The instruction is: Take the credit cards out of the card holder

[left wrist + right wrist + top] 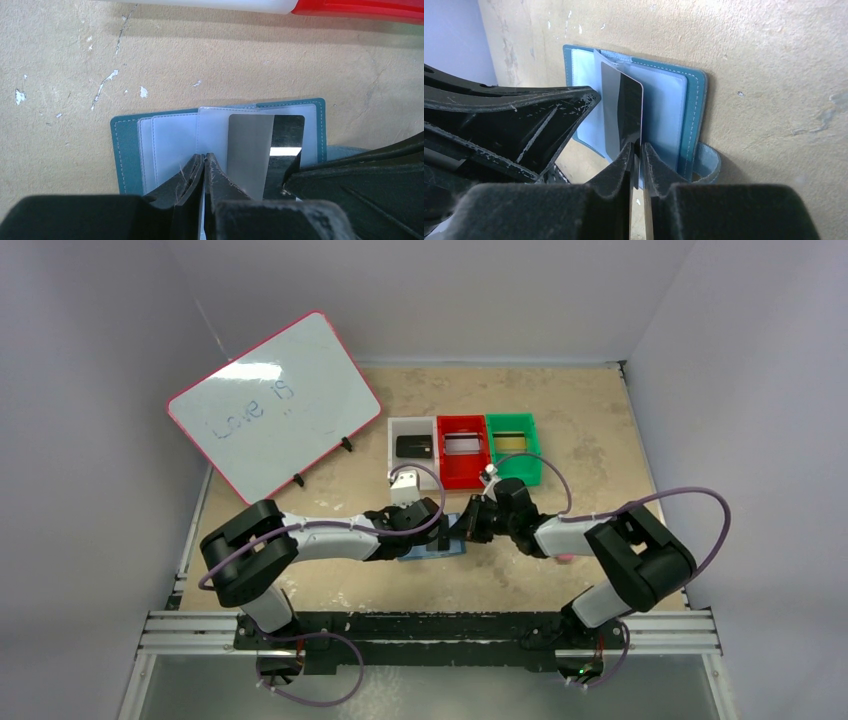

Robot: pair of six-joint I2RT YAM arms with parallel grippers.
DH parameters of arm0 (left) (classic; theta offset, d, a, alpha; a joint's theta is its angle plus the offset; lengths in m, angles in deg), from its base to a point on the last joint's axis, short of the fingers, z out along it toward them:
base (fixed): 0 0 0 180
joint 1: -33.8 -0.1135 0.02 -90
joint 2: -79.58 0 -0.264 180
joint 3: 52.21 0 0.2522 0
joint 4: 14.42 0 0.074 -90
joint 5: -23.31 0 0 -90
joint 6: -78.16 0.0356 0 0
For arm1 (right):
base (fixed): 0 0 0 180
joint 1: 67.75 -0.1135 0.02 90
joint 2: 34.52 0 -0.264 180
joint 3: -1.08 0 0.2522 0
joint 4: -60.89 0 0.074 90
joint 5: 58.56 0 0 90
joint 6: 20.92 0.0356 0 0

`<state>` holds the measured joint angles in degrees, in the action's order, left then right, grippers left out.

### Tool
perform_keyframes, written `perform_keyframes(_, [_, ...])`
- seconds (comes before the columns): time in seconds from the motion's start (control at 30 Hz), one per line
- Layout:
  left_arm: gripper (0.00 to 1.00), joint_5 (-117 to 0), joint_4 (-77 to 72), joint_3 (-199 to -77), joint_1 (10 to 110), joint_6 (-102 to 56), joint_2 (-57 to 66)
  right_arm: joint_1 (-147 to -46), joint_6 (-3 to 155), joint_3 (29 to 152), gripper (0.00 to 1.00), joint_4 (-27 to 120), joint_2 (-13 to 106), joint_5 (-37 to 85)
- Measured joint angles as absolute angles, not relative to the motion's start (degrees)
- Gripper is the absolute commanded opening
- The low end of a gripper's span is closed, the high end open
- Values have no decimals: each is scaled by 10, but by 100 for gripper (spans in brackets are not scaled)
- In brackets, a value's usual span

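The slate-blue card holder (425, 550) lies open on the tan table between both arms, its paler inner pockets (170, 145) facing up. My left gripper (206, 156) is shut on an upright clear pocket leaf of the holder. A silvery-grey and black credit card (623, 110) stands up out of that leaf. My right gripper (638, 148) is slightly open around its lower edge, the jaws close on either side. From above, the left gripper (443, 532) and right gripper (466, 528) meet over the holder. The holder's closing tab (709, 165) curls beside the right fingers.
Behind the holder stand a white bin (413, 425) with a black card, a red bin (462, 472) with a silvery card and a green bin (513, 470) with a gold card. A pink-framed whiteboard (275, 405) leans at back left. A small pink block (565, 558) lies by the right arm.
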<state>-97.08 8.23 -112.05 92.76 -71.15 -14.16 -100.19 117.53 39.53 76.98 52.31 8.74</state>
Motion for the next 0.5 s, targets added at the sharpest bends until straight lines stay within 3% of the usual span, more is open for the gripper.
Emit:
perform_keyframes(0.23, [3, -970, 80, -1121, 928, -708, -142, -1001, 1211, 378, 21, 852, 555, 76])
perform_keyframes(0.5, [1, -972, 82, -1121, 928, -711, -141, -1001, 1227, 364, 0, 887, 564, 74])
